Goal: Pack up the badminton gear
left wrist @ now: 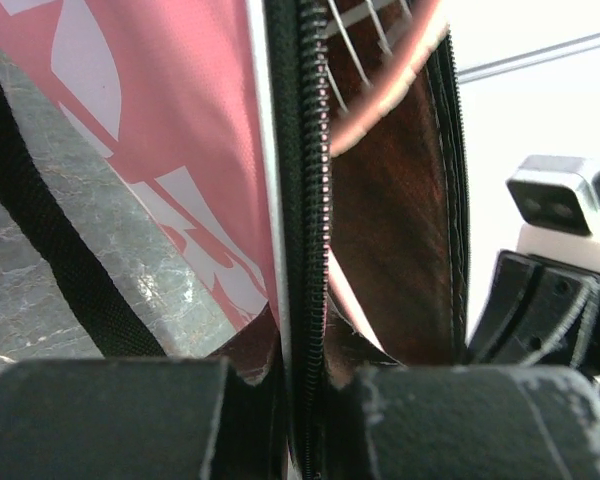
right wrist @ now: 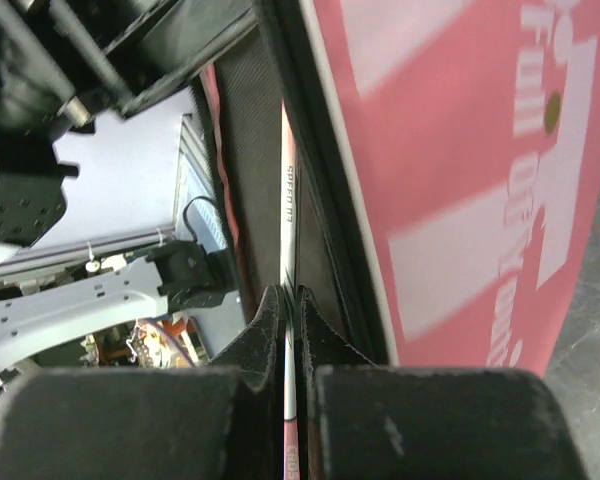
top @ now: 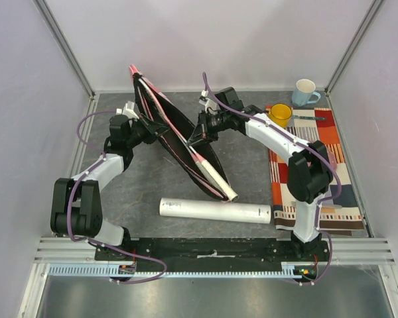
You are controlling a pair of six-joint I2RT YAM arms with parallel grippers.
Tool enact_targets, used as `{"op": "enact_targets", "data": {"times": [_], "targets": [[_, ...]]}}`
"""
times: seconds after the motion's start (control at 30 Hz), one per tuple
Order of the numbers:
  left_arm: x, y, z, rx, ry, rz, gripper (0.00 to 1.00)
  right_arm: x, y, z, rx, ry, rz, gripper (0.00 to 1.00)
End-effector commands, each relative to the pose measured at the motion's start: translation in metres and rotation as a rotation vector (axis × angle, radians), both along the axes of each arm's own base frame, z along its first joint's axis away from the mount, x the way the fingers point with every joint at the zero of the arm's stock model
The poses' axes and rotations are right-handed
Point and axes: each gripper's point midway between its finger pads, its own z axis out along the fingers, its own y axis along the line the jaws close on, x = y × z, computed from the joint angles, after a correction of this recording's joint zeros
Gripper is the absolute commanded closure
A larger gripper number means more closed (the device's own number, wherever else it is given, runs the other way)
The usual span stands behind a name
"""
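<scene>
The pink racket bag (top: pixel 160 111) stands on edge across the middle of the table, its dark inside gaping toward the right arm. A racket's white handle (top: pixel 217 177) sticks out of the bag's near end. My left gripper (top: pixel 148 130) is shut on the bag's black zipper edge (left wrist: pixel 310 200), and a pink racket frame (left wrist: pixel 405 75) with strings shows inside the bag (left wrist: pixel 160 120). My right gripper (top: pixel 194 134) is shut on the thin white racket shaft (right wrist: pixel 289 190), beside the bag's pink printed side (right wrist: pixel 460 180). A long white tube (top: pixel 215 211) lies in front.
A striped orange cloth (top: pixel 322 165) covers the right side under the right arm. A yellow cup (top: pixel 280 114) and a pale blue cup (top: pixel 306 91) stand at its far end. Grey tabletop (top: pixel 146 185) shows to the left of the tube.
</scene>
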Motion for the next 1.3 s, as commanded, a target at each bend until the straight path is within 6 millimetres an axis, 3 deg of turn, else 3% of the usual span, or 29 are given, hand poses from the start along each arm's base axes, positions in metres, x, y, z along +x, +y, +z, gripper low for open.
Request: {"op": "enact_targets", "data": {"times": [0.0,0.13,0.3,0.5,0.73,0.77,0.97,1.13,1.27], "targets": [[0.007,-0.017,0.055,-0.025,-0.174,-0.059,0.98,0.029,0.014,-0.004,-0.003,-0.08,-0.04,1.0],[0.006,-0.022,0.055,-0.032,-0.167,-0.066,0.98,0.042,0.013,-0.013,-0.03,-0.123,-0.051,1.0],[0.001,-0.026,0.056,-0.048,-0.156,-0.072,0.98,0.062,0.015,-0.01,-0.054,-0.214,-0.105,1.0],[-0.003,-0.04,0.055,-0.047,-0.144,-0.117,0.98,0.071,0.02,-0.02,-0.072,-0.271,-0.121,1.0],[0.008,-0.044,0.057,-0.072,-0.128,-0.118,0.98,0.091,0.026,-0.021,-0.115,-0.438,-0.071,1.0],[0.01,-0.045,0.057,-0.076,-0.127,-0.118,0.98,0.095,0.027,-0.032,-0.131,-0.447,-0.054,1.0],[0.018,-0.049,0.052,-0.078,-0.094,-0.135,0.98,0.108,0.031,-0.046,-0.171,-0.54,-0.002,1.0],[0.023,-0.049,0.047,-0.072,-0.073,-0.127,0.98,0.118,0.022,-0.06,-0.27,-0.637,-0.019,1.0],[0.025,-0.048,0.041,-0.063,-0.055,-0.119,0.98,0.111,0.025,-0.067,-0.306,-0.657,0.004,1.0]]}}
